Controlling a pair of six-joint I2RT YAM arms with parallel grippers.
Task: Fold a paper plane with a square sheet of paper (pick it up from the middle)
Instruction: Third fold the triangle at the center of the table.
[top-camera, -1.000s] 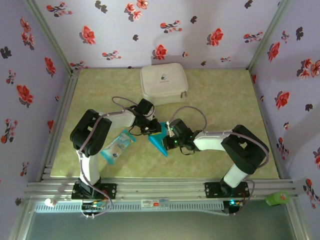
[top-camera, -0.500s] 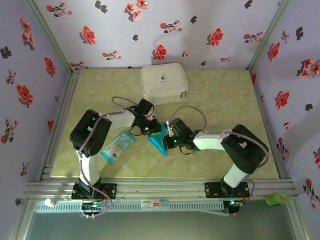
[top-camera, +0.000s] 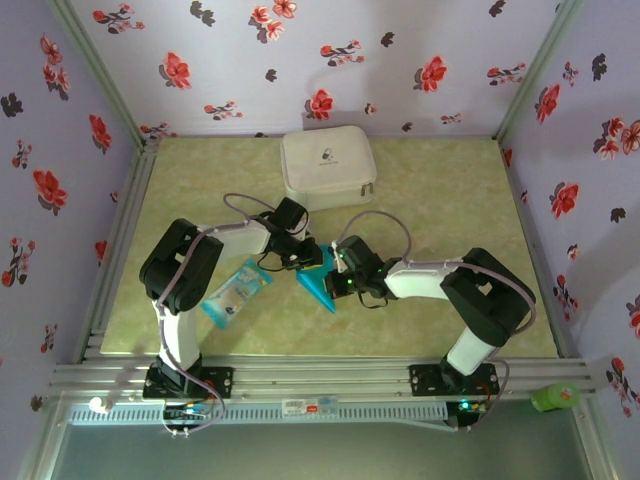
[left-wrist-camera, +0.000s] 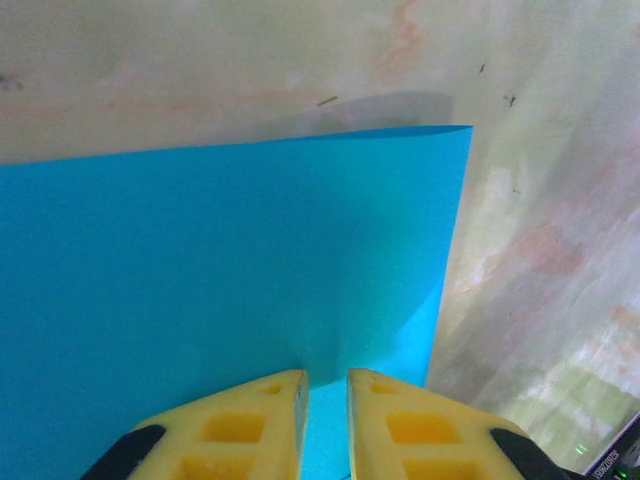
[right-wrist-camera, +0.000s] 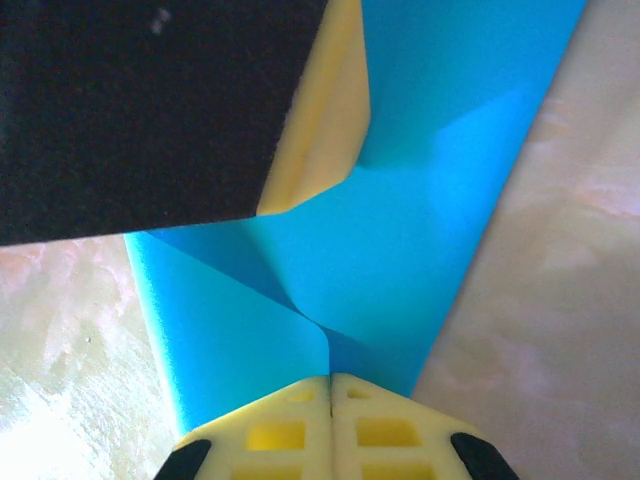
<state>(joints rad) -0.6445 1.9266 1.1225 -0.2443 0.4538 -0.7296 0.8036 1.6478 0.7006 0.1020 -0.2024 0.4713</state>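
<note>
The square sheet of paper (top-camera: 320, 287), bright blue and partly folded to a point, lies at the table's middle between both grippers. My right gripper (right-wrist-camera: 330, 380) is shut on the sheet (right-wrist-camera: 430, 250), with a raised fold running into its closed yellow fingertips. My left gripper (left-wrist-camera: 327, 378) stands over the paper (left-wrist-camera: 200, 280) from the far side, its jaws a narrow gap apart with blue paper showing between them. In the right wrist view one yellow finger (right-wrist-camera: 325, 130) of the left gripper rests on the sheet. From above, the left gripper (top-camera: 305, 258) and right gripper (top-camera: 335, 280) nearly meet.
A white zip case (top-camera: 327, 167) lies at the back middle. A pale blue-and-white plastic packet (top-camera: 236, 291) lies left of the paper beside the left arm. Flowered walls close in the table on three sides.
The right gripper has stayed in place on the paper. The left arm and the sheet look unmoved.
</note>
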